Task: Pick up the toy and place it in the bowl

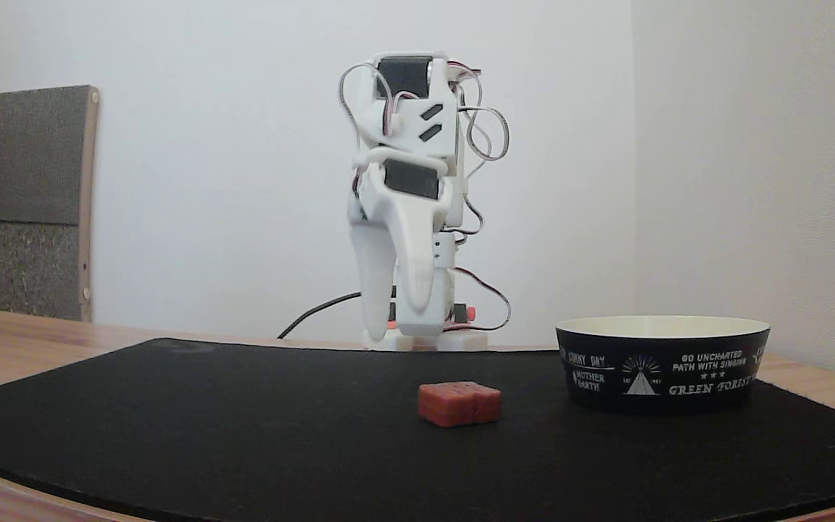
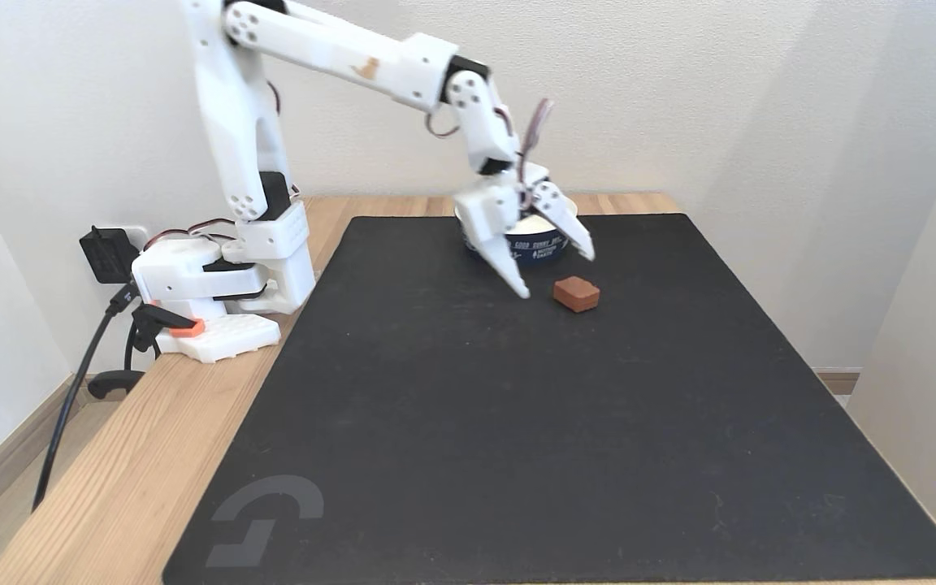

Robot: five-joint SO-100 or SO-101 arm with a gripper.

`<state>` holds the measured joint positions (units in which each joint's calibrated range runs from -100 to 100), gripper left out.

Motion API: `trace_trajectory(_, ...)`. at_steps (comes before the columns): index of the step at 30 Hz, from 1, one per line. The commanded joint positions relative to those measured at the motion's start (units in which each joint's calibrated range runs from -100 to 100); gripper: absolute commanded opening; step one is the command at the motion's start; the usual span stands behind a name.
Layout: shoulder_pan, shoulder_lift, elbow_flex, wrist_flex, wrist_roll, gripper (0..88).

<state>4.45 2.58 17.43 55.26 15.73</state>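
Note:
The brick-red toy (image 1: 459,403) (image 2: 576,293) lies flat on the black mat, untouched. The bowl (image 1: 662,362), black outside with white print and cream inside, stands on the mat to the toy's right in a fixed view; in the other fixed view the bowl (image 2: 545,249) sits partly hidden behind the gripper. My white gripper (image 2: 556,275) (image 1: 397,322) points down with its jaws spread open and nothing between them. One fingertip (image 2: 523,294) hangs low just left of the toy, the other fingertip (image 2: 590,256) is raised in front of the bowl.
A black mat (image 2: 517,422) covers most of the wooden table (image 2: 110,455). The arm's base (image 2: 216,284) with cables and a plug stands at the table's left edge. Walls close in behind and on the right. A grey panel (image 1: 22,203) leans at the far left.

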Motion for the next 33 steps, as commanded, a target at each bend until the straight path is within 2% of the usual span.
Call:
trace_trajectory(1, -2.2, 10.5, -17.4, 6.0, 0.6, 33.1)
trace_trajectory(5, -6.0, 18.6, -27.1, 11.1, 0.6, 33.1)
trace_trajectory(10, -9.5, 22.9, -30.6, 12.6, 0.6, 33.1)
trace_trajectory(33, -7.8, 26.4, -29.8, 7.7, 1.3, 33.0)
